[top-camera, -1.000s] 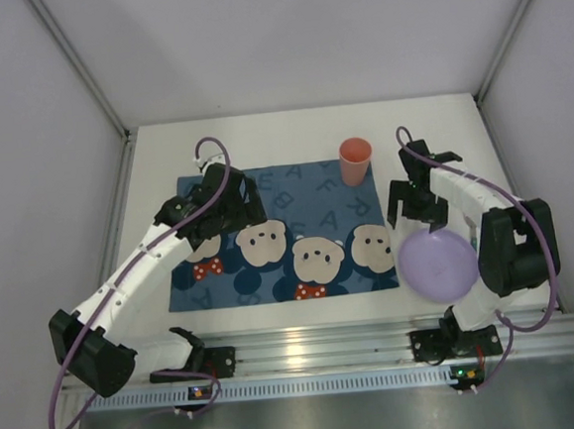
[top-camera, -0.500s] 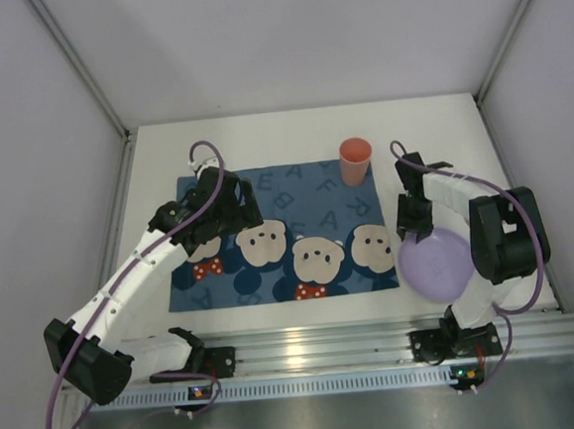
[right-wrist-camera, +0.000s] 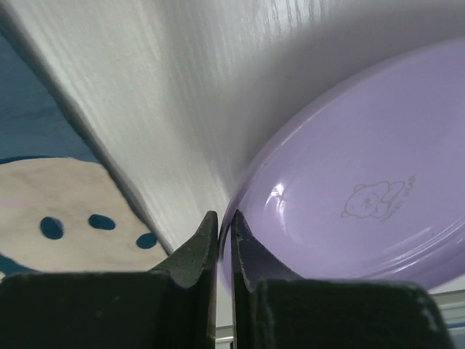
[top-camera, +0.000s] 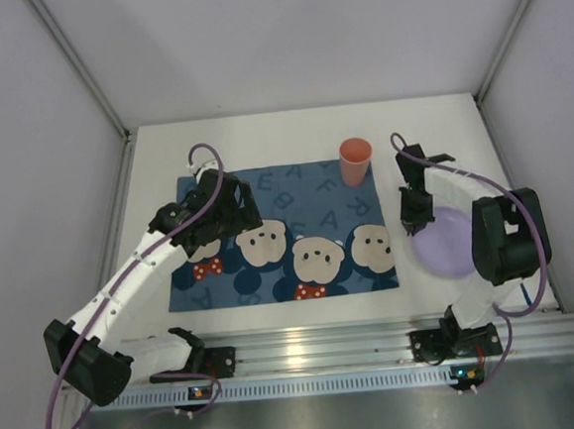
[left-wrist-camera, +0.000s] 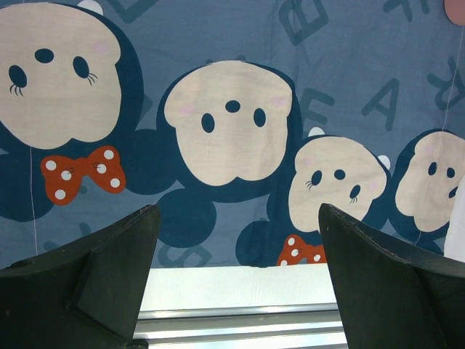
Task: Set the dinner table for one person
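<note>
A purple plate [top-camera: 456, 246] lies on the white dinner table [top-camera: 261, 137], right of the dark blue mouse-face mat [top-camera: 305, 188]. My right gripper [top-camera: 414, 224] is shut on the plate's left rim. In the right wrist view the thin rim of the plate [right-wrist-camera: 349, 196] runs between the fingers of the right gripper [right-wrist-camera: 224, 222], with the table [right-wrist-camera: 182, 94] behind. My left gripper [top-camera: 229, 214] hovers over the mat's left part, open and empty. In the left wrist view the left gripper [left-wrist-camera: 236, 211] shows the mat [left-wrist-camera: 349, 58] between its wide-apart fingers.
A salmon-pink cup [top-camera: 355, 160] stands upright at the mat's far right edge. A metal rail [top-camera: 317, 346] runs along the table's near edge. Grey walls enclose the table on the left, right and far sides.
The right gripper dropped to the plate's left rim and shut on it; the plate has shifted a little right and away. The left arm drew slightly left.
</note>
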`<state>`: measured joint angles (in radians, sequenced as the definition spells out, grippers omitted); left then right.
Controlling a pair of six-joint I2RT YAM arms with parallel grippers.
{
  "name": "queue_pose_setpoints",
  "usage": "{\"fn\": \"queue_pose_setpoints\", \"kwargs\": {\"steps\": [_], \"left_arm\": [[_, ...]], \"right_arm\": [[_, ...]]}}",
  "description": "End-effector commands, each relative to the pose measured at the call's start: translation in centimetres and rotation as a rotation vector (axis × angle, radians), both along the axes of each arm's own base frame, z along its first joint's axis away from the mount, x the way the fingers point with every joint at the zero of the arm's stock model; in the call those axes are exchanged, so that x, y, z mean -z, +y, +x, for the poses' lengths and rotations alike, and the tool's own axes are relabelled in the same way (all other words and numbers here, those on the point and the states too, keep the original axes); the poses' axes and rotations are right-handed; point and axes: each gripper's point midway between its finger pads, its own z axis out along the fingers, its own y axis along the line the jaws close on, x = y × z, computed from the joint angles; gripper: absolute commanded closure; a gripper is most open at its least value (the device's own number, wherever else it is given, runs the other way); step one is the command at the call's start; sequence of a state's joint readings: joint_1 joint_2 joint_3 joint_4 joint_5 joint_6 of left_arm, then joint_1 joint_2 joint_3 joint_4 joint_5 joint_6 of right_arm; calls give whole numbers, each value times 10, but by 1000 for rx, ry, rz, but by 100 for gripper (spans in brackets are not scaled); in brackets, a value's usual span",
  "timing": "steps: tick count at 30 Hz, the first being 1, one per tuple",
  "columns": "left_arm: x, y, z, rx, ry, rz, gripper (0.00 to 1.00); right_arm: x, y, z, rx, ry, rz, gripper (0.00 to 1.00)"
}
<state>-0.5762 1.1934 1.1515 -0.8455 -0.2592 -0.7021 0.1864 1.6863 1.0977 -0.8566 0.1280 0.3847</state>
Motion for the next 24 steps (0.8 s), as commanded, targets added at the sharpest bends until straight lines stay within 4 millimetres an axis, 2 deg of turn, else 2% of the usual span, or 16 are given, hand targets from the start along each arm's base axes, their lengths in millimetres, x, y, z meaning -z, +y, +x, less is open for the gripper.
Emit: {"fn": "queue_pose_setpoints", "kwargs": {"steps": [1,7,10,16,19,21,22,23,24], "left_arm": [[-8,4,2,-16,-30,-3,5],[-10,0,10,-13,-38,-1,5],[-8,-2,13,-6,-41,-4,5],[-9,-12,25,16,-38,-5,5],[-15,-12,32,14,-53,13,5],[-18,-6,36,8,-59,39,4],[-26,-2,40,-5,-79,48,4],[-29,2,42,-11,-86,59,4],[-31,10,42,-21,-83,83,4]], "right_arm": [[-46,22,36,-29,-167,126,100],[-108,32,55,-46,-302,178,100],[-134,40,53,-55,-348,228,100],[-169,52,49,-69,-425,309,100],[-194,71,50,-124,-496,410,100],[-210,94,46,-193,-539,468,100],[-219,105,45,-223,-556,480,100],[-224,130,35,-299,-558,487,100],[-226,144,32,-341,-558,482,100]]}}
